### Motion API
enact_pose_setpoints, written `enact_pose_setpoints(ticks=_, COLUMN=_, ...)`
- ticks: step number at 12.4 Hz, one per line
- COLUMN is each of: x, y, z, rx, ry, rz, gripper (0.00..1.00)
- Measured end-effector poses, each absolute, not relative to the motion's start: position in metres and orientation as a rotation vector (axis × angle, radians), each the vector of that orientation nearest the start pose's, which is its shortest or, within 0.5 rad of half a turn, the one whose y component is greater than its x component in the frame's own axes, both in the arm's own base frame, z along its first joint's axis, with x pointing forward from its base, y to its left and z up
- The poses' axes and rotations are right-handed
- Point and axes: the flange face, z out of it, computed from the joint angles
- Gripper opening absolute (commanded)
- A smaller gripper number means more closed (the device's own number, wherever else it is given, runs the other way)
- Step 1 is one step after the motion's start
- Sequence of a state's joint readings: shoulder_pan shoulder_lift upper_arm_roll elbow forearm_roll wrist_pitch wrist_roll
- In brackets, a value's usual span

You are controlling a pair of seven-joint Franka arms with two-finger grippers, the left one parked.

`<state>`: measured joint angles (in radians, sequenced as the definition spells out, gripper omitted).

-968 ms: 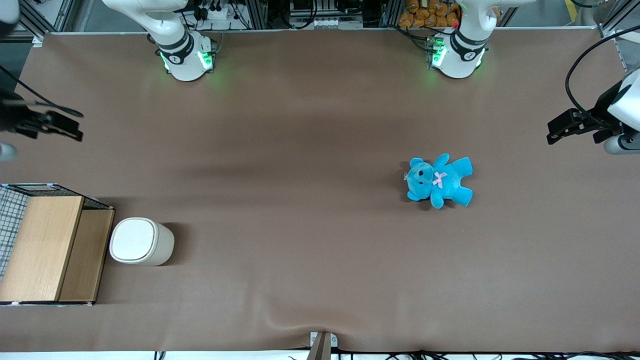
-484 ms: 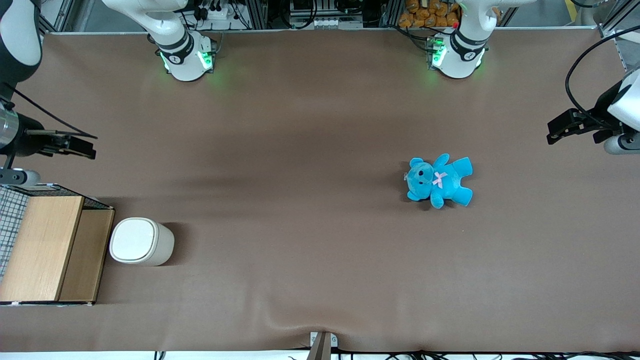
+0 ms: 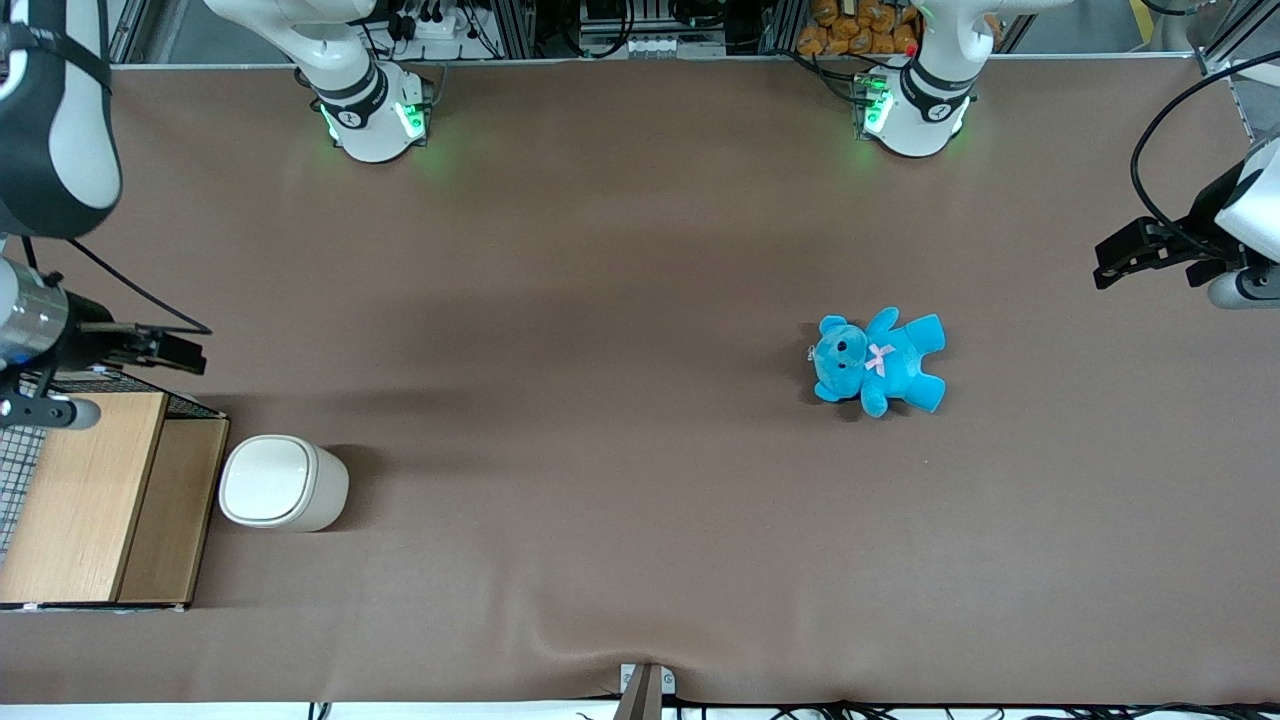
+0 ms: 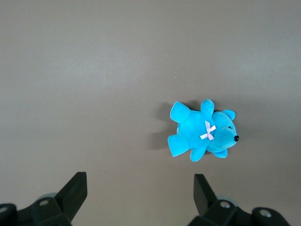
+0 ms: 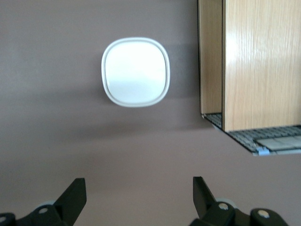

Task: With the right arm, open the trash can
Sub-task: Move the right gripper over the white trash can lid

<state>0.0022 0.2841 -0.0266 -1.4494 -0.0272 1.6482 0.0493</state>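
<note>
Hovering gripper (image 5: 136,200), fingers (image 5: 75,193) spread, trash can (image 5: 135,71) apart

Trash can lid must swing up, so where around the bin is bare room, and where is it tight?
Bare mat borders the trash can toward the blue teddy and toward the front camera. Tight only beside the wooden-topped mesh box. The open tool hovers above the mat, farther from the camera.

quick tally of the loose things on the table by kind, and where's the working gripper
Trash can: 1, lid shut
Blue teddy: 1
Wooden-topped wire-mesh box: 1
Total: 3
The right arm's gripper, fingers open, hangs farther from the front camera than the trash can, touching nothing.
</note>
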Motion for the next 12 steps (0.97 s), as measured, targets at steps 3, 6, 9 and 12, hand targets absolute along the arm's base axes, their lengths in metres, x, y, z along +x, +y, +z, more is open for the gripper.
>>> enact_pose_setpoints(ticks=3, x=0.656, y=-0.016, z=0.492, rx=-3.174, ry=0.108, rz=0.088, gripper=0.14)
enact_pose_setpoints(ticks=6, x=0.67, y=-0.017, z=0.46, rx=-3.175, ry=0.107, rz=0.087, gripper=0.0)
enact_pose_setpoints(ticks=9, x=0.68, y=-0.022, z=0.421, rx=-3.175, ry=0.117, rz=0.137, gripper=0.0)
enact_pose_setpoints(ticks=12, x=0.686, y=-0.035, z=0.39, rx=-3.174, ry=0.145, rz=0.173, gripper=0.0)
